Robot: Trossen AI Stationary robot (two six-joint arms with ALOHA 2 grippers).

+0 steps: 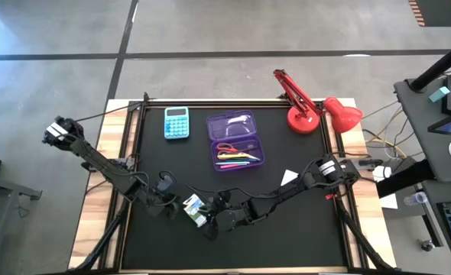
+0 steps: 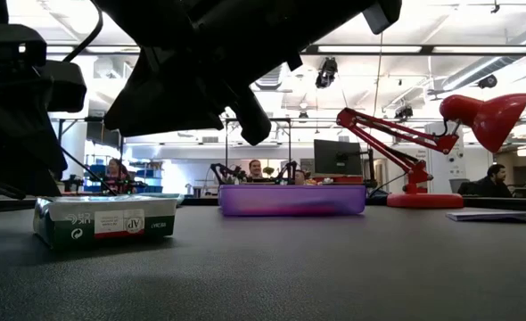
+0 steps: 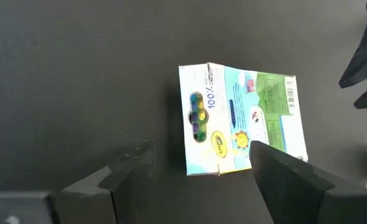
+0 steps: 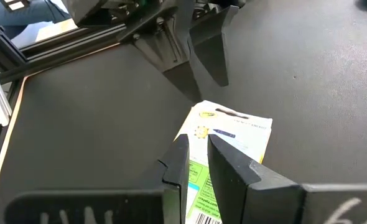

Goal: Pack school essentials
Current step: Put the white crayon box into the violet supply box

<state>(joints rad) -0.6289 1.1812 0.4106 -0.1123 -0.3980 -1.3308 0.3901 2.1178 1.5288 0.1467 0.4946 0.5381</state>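
1. In the middle of the black table point(image 1: 287, 221), the open purple translucent plastic pencil case point(image 1: 236, 140) already held the red-handled scissors point(image 1: 227, 148) and a row of thin coloured pens point(image 1: 237, 159), so we judged that part of the packing done.
2. The small green-and-white cardboard packet point(image 1: 194, 209) lay flat on the table near its front edge, well apart from the case, so we counted it as not yet packed.
3. The left hand point(image 3: 190, 180) hovered above one end of the packet with its fingers spread wide, holding nothing.
4. The right hand point(image 4: 197, 163) sat low at the packet's other end, its fingers almost together over the packet's edge; we could not tell whether they pinched it.
5. A small white square of paper point(image 1: 289, 178) lay on the table beside the right arm, also outside the case.
6. The light-blue calculator point(image 1: 176, 122) and the red desk lamp point(image 1: 311, 111) stood at the back of the table.
7. We judged the task well along, with the packet and the white square left to go into the case, and perhaps its lid to close.
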